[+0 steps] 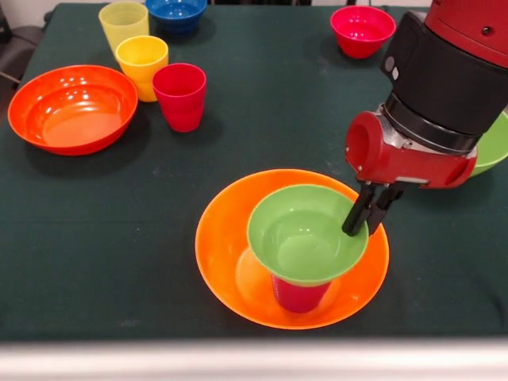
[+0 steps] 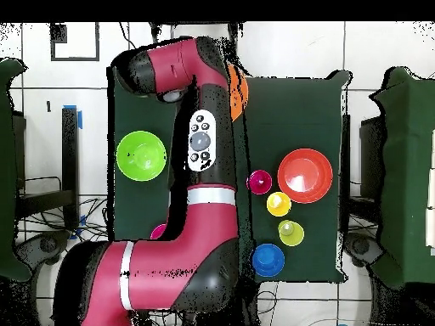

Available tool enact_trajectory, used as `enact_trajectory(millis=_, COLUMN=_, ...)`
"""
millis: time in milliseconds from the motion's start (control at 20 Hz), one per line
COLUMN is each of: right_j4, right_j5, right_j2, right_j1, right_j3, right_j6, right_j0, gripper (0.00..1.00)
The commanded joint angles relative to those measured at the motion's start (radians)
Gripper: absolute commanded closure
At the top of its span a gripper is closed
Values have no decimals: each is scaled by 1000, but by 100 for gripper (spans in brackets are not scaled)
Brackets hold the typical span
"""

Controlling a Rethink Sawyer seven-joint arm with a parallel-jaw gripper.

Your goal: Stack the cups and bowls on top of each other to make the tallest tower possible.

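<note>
The large yellow-orange bowl (image 1: 230, 262) sits at the table's near middle. A dark reddish cup (image 1: 300, 295) stands in it, with the small green bowl (image 1: 302, 238) resting on top, open side up. My gripper (image 1: 361, 225) comes down from the right, and its dark fingers pinch the green bowl's right rim. The red-pink cup (image 1: 180, 95), yellow-orange cup (image 1: 141, 63) and pale yellow cup (image 1: 123, 24) stand at the far left. In the overhead view my arm hides the stack, and only a sliver of the yellow-orange bowl (image 2: 239, 93) shows.
The wide orange-red bowl (image 1: 71, 107) (image 2: 305, 175) lies at the left. The small blue bowl (image 1: 176, 12) and the small red-pink bowl (image 1: 362, 30) are at the far edge. The large green bowl (image 1: 494, 144) (image 2: 141, 156) sits behind my arm at the right edge.
</note>
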Motion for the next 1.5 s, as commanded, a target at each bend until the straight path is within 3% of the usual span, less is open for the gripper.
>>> enact_trajectory(millis=50, right_j4=9, right_j5=88, right_j2=83, right_j1=10, right_j3=-25, right_j6=-162, right_j0=-19, gripper=100)
enact_trajectory(millis=200, right_j4=14, right_j5=65, right_j2=72, right_j1=-7, right_j3=18, right_j6=-158, right_j0=-19, gripper=100)
enact_trajectory(millis=250, right_j4=17, right_j5=60, right_j2=71, right_j1=-7, right_j3=19, right_j6=-158, right_j0=-19, gripper=0)
enact_trajectory(millis=650, right_j4=17, right_j5=67, right_j2=61, right_j1=-17, right_j3=46, right_j6=-160, right_j0=-16, gripper=0)
enact_trajectory(millis=1400, right_j4=14, right_j5=100, right_j2=66, right_j1=0, right_j3=0, right_j6=-183, right_j0=-17, gripper=0)
enact_trajectory(millis=1450, right_j4=16, right_j5=102, right_j2=67, right_j1=-1, right_j3=2, right_j6=-183, right_j0=-17, gripper=100)
enact_trajectory(millis=1500, right_j4=17, right_j5=101, right_j2=67, right_j1=-1, right_j3=4, right_j6=-183, right_j0=-19, gripper=100)
